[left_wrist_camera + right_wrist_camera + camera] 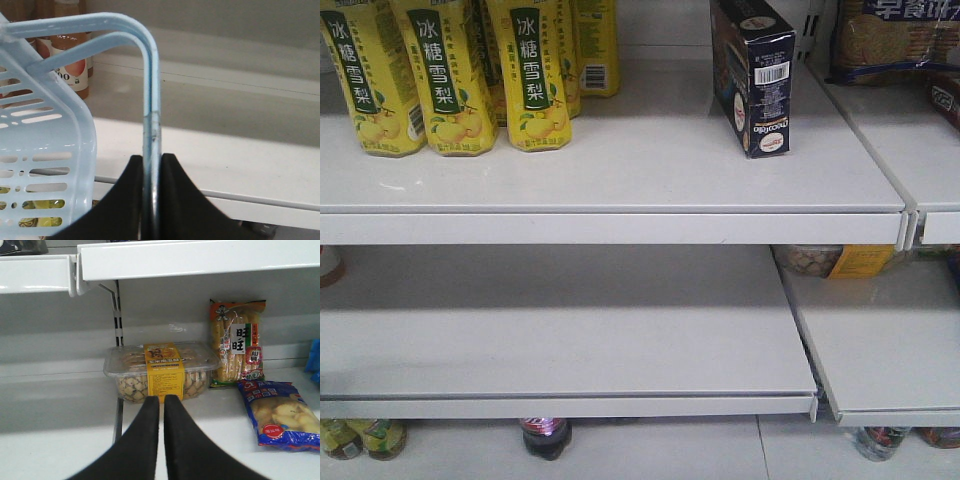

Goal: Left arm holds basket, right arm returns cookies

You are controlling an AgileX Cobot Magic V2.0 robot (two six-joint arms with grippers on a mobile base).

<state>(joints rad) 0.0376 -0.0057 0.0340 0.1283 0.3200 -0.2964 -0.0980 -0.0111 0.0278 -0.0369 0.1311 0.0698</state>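
The cookies (752,75), a dark navy carton with a white barcode on its narrow side, stand upright on the upper shelf (620,190), right of centre, with no gripper near them. In the left wrist view my left gripper (152,157) is shut on a hoop handle (150,90) of the light blue basket (45,150), whose slotted wall fills the left of that view. The right wrist view shows my right gripper (161,399) shut with nothing between its fingers, pointing at the lower shelf.
Yellow drink cartons (440,80) stand at the upper shelf's left, biscuit packs (895,40) at its far right. In front of the right gripper are a clear snack tub (160,370), a rice cracker bag (237,342) and a blue snack bag (277,412). Bottles (546,437) stand below.
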